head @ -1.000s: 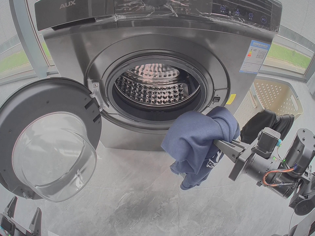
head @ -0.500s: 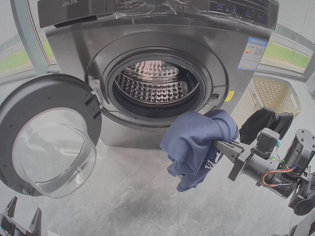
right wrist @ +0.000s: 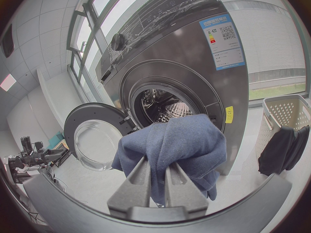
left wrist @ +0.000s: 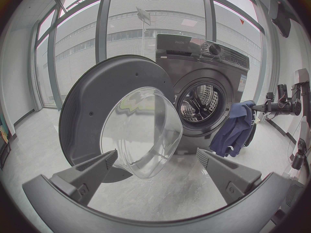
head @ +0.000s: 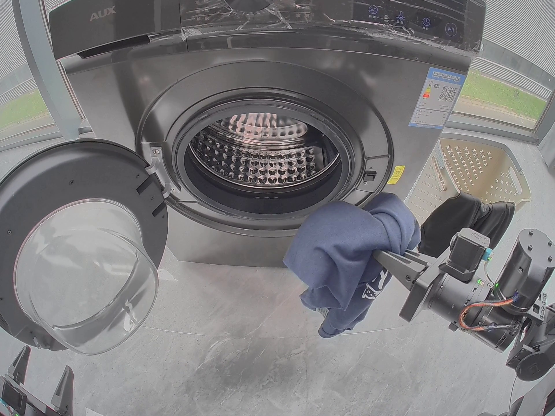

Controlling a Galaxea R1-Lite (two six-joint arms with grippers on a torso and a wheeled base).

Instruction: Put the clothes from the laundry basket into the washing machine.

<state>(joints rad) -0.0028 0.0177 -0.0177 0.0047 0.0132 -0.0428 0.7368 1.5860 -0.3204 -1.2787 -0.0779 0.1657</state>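
Before the washing machine [head: 260,76], head view: my right end effector [head: 378,256] clamps a blue garment [head: 347,244]. Left wrist view: my left end effector [left wrist: 155,154] stands open near the door [left wrist: 94,97]. Right wrist view: a black garment [right wrist: 282,149] drapes the laundry basket [right wrist: 285,109].

The washing machine [head: 277,76] is dark metallic grey. Its control panel [head: 404,18] is black with pale blue icons. The drum [head: 260,157] is bright silver, embossed all over with rows of small raised studs. The door [head: 75,169] has a charcoal rim around a clear glass bowl. A label [head: 436,99] on the front is blue and white with short coloured bars, and the small sticker [head: 396,174] is yellow.

The blue garment [head: 341,244] is plain slate blue with a white print. The laundry basket [head: 491,169] is cream, pierced with a star pattern. The black garment [head: 462,221] over its rim is solid black.

The floor [head: 260,348] is grey with pale marbled veining. The fingers [right wrist: 137,185] of the right gripper [right wrist: 158,165] are matte dark grey.
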